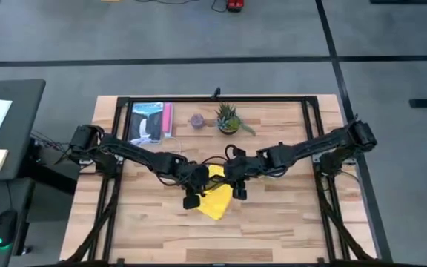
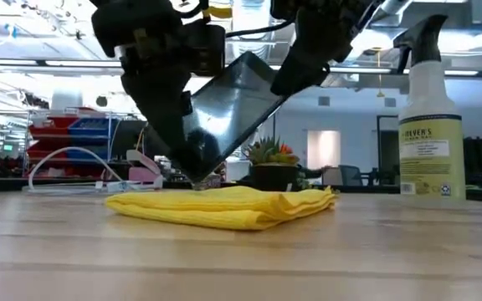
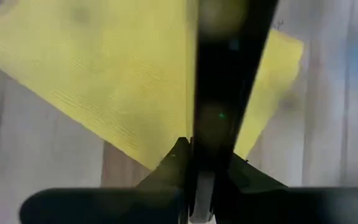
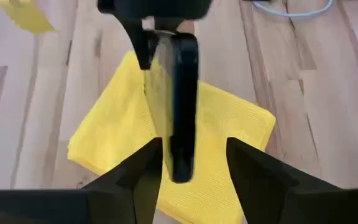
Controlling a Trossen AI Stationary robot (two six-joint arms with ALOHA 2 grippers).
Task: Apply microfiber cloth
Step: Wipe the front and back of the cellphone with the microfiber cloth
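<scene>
Microfiber cloth [image 1: 217, 196]: bright yellow, fine ribbed weave showing in left wrist view.
Smartphone [image 2: 233, 104]: glossy black, screen mirroring pale ceiling lights.
Left gripper [image 3: 194, 186] and right gripper [image 4: 191, 171]: matte black fingers; arms dark.
Table [image 1: 273, 222]: light wood, butcher-block strips, some darker brown planks; black metal frame around it.
Spray bottle [image 2: 431, 117]: pale yellow-green label, black trigger head, dark lettering.
Potted plant [image 1: 228, 119]: green spiky leaves, dark pot.
Floor: grey with black lines.
</scene>
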